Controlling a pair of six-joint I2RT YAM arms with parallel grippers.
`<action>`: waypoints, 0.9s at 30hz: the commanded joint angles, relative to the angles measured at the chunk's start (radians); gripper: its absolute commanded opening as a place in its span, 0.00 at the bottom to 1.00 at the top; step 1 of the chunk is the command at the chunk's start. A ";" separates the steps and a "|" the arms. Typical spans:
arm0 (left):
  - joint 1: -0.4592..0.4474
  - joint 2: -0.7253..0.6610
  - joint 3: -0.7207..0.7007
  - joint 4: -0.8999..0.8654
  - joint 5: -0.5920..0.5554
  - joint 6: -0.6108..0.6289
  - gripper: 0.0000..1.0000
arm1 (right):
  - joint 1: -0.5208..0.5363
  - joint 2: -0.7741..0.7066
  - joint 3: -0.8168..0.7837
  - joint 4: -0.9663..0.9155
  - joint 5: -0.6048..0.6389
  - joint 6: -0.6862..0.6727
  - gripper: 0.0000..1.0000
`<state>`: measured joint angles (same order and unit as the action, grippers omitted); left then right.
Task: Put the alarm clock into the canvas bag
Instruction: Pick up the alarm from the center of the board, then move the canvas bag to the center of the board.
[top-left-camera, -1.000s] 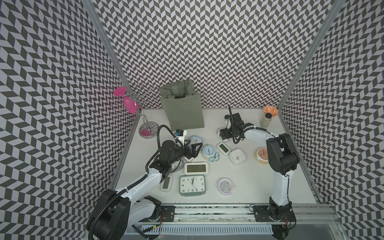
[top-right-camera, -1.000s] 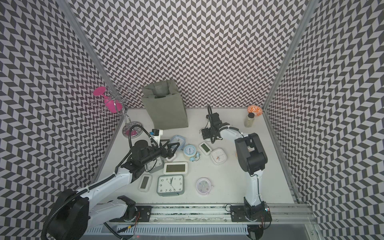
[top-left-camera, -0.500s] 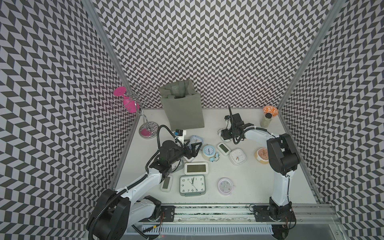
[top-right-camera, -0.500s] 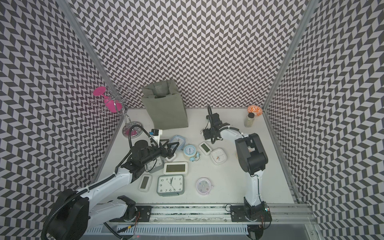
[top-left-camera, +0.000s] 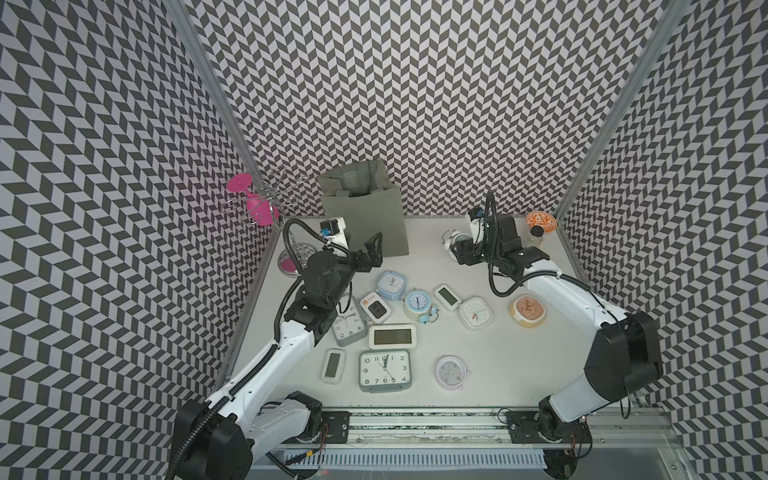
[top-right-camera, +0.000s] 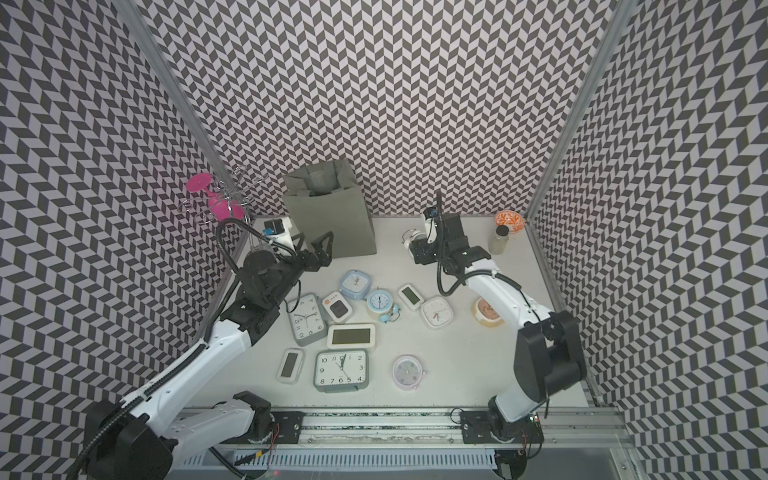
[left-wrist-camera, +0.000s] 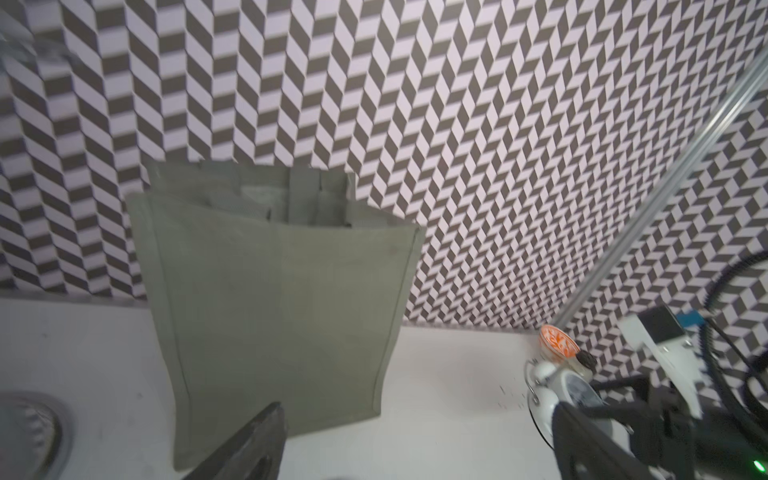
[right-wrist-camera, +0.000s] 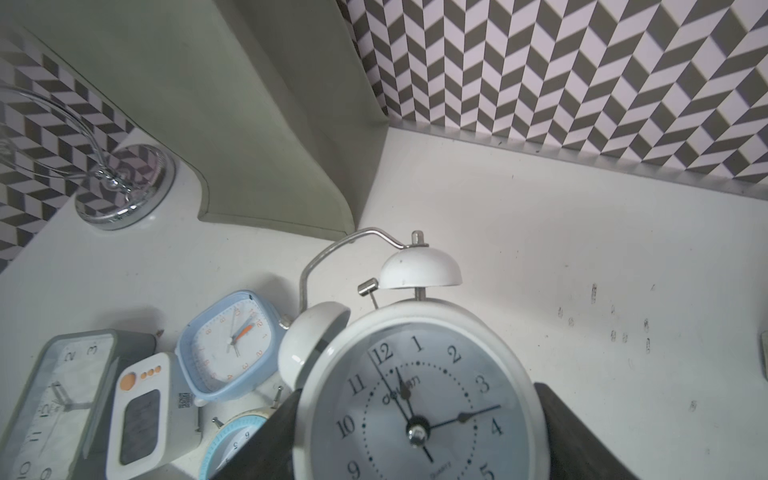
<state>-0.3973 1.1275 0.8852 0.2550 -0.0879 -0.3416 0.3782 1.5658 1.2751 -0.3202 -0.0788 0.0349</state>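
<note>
Gripping the alarm clock (right-wrist-camera: 415, 395) is my step in hand: the right gripper (top-left-camera: 458, 250) has its fingers (right-wrist-camera: 582, 440) seemingly clamped on the clock's sides, well above the worktop (top-left-camera: 490, 365), to the right of the canvas bag (top-left-camera: 365, 224). The left gripper (top-right-camera: 311, 245) hovers, fingers apart, at the bag's front. Next, I judge, comes a lift clear above the bag's mouth.

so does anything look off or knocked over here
Nothing looks spilled or broken. One oddity: the handles of the canvas bag seem flopped down inside its open mouth, where they could snag the white twin-bell clock held by the right gripper.
</note>
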 joint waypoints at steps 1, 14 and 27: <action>0.006 0.110 0.152 -0.076 -0.075 0.132 0.99 | 0.005 -0.039 -0.026 0.088 -0.005 0.009 0.67; 0.037 0.533 0.687 -0.398 0.250 0.775 0.99 | -0.020 -0.054 -0.062 0.099 -0.035 -0.001 0.67; 0.060 0.804 0.986 -0.568 0.031 1.065 0.99 | -0.030 -0.046 -0.063 0.080 -0.061 -0.004 0.65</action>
<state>-0.3496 1.9026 1.8194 -0.2665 -0.0017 0.6243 0.3546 1.5478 1.2079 -0.3099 -0.1219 0.0345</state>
